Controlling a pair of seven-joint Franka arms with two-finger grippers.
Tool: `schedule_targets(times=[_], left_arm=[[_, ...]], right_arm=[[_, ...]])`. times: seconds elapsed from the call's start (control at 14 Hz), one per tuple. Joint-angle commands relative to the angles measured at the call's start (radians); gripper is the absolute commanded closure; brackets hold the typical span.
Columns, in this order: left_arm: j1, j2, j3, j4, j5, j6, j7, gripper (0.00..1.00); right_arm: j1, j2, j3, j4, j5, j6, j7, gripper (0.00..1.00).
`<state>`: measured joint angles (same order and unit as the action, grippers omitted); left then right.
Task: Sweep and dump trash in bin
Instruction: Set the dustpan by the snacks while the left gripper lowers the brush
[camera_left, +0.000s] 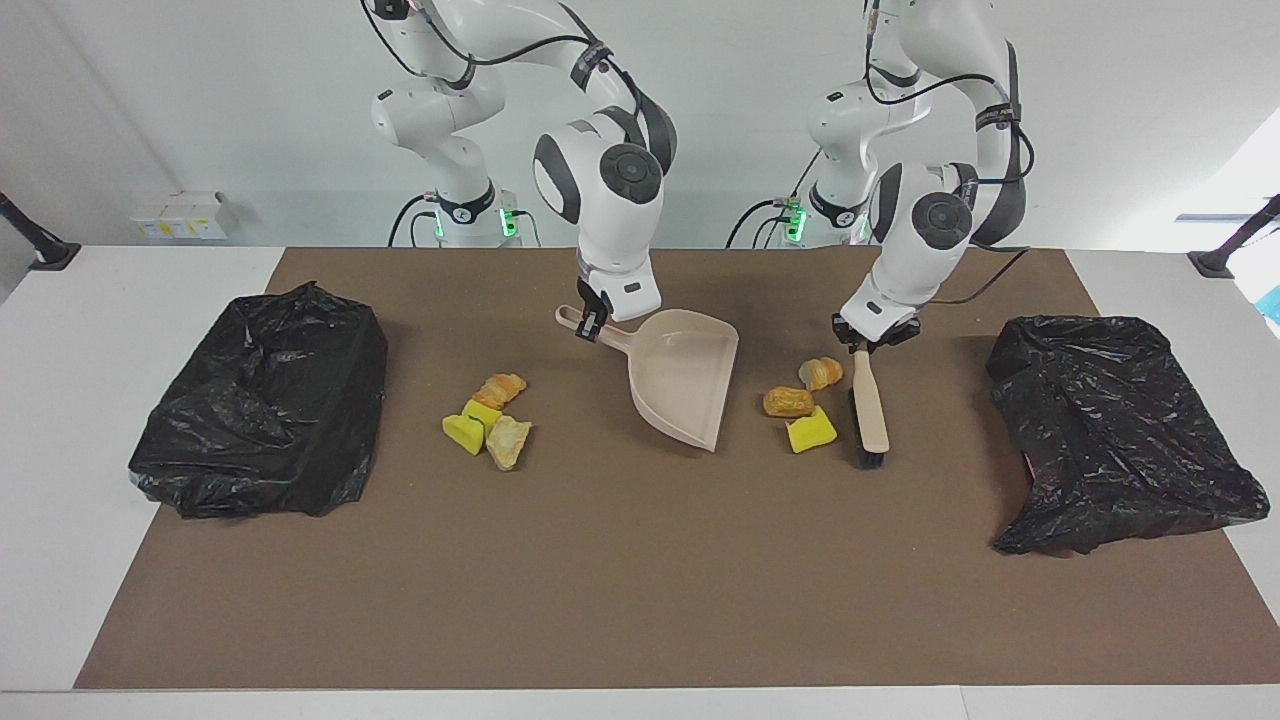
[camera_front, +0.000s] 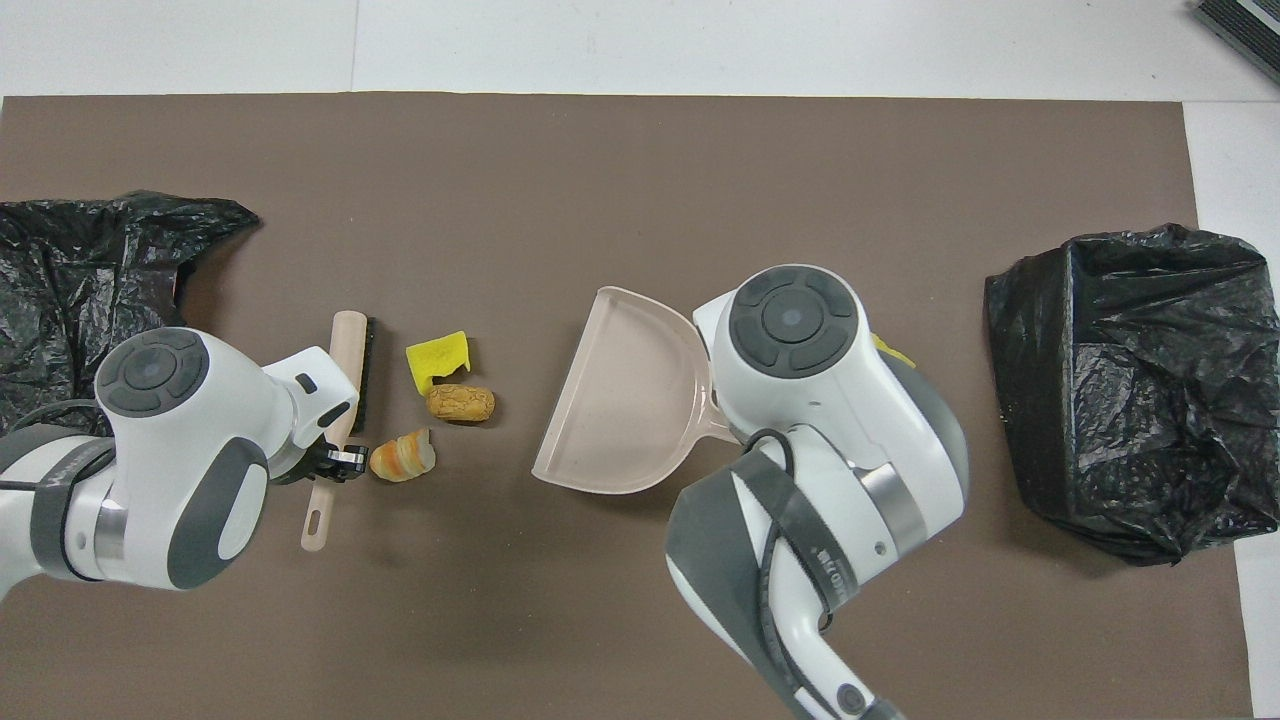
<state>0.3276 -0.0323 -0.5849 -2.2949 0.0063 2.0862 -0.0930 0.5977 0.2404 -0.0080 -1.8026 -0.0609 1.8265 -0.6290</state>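
The trash lies in two piles on the brown mat. One pile (camera_left: 800, 402) holds a yellow chunk (camera_front: 438, 358) and two bread lumps (camera_front: 460, 403), beside the beige brush (camera_left: 870, 405). The other pile (camera_left: 487, 420) lies toward the right arm's end and is mostly hidden in the overhead view. My left gripper (camera_left: 868, 340) is shut on the brush handle (camera_front: 330, 470); the brush is just above the mat. My right gripper (camera_left: 592, 322) is shut on the handle of the beige dustpan (camera_left: 685, 385), which rests between the piles, its mouth facing toward the brush.
Two bins lined with black bags stand on the mat, one at the right arm's end (camera_left: 260, 400) and one at the left arm's end (camera_left: 1115, 430). The brown mat (camera_left: 640, 580) is bare on the part farthest from the robots.
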Motion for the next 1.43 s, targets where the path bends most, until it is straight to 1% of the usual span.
schedule_targets(times=[0.0,0.07,0.14,0.21,0.29,0.36,0.5,0.57,0.64,0.71,0.78,0.86,0.93,1.07,1.21,1.36], left_arm=[[-0.058,0.047,0.011,-0.008,-0.014,0.046,0.006,1.00],[-0.065,0.051,0.008,-0.006,-0.014,0.038,0.018,1.00],[-0.096,0.048,0.008,-0.006,-0.016,0.031,0.022,1.00],[-0.134,0.045,0.008,-0.006,-0.037,0.020,0.021,1.00],[-0.178,0.038,0.008,-0.006,-0.083,0.020,0.010,1.00],[-0.241,0.032,0.010,-0.006,-0.126,0.021,0.000,1.00],[-0.324,0.023,0.010,-0.006,-0.149,0.018,-0.074,1.00],[-0.353,0.018,0.010,0.003,-0.151,-0.004,-0.102,1.00],[-0.357,0.026,0.011,0.035,-0.151,-0.049,-0.112,1.00],[-0.346,0.034,0.013,0.063,-0.151,-0.081,-0.114,1.00],[-0.340,0.028,0.017,0.066,-0.151,-0.090,-0.114,1.00],[-0.313,0.019,0.019,0.066,-0.151,-0.100,-0.116,1.00],[-0.277,0.006,0.019,0.083,-0.151,-0.136,-0.140,1.00],[-0.230,0.005,0.023,0.129,-0.149,-0.266,-0.239,1.00],[-0.158,0.000,0.023,0.127,-0.147,-0.362,-0.283,1.00],[-0.063,-0.024,0.023,0.103,-0.147,-0.412,-0.287,1.00]], right_arm=[[0.043,0.040,0.002,0.000,0.003,0.060,0.081,1.00],[0.047,0.048,0.003,-0.001,0.003,0.071,0.084,1.00],[0.057,0.054,0.005,-0.003,0.003,0.073,0.084,1.00],[0.062,0.054,0.005,-0.003,0.004,0.073,0.084,1.00],[0.062,0.054,0.005,-0.003,0.004,0.071,0.087,1.00],[0.062,0.054,0.005,-0.003,0.004,0.069,0.091,1.00],[0.062,0.054,0.005,-0.003,0.004,0.068,0.092,1.00],[0.062,0.054,0.005,-0.003,0.004,0.066,0.092,1.00],[0.062,0.054,0.005,-0.003,0.004,0.066,0.092,1.00],[0.062,0.054,0.005,-0.003,0.004,0.066,0.092,1.00],[0.062,0.054,0.005,-0.003,0.004,0.065,0.092,1.00],[0.062,0.054,0.005,-0.003,0.004,0.060,0.091,1.00],[0.062,0.054,0.005,-0.003,0.004,0.060,0.091,1.00],[0.060,0.054,0.005,-0.003,0.004,0.063,0.089,1.00],[0.060,0.054,0.005,-0.003,0.004,0.065,0.086,1.00],[0.054,0.054,0.005,-0.021,0.004,0.080,0.069,1.00]])
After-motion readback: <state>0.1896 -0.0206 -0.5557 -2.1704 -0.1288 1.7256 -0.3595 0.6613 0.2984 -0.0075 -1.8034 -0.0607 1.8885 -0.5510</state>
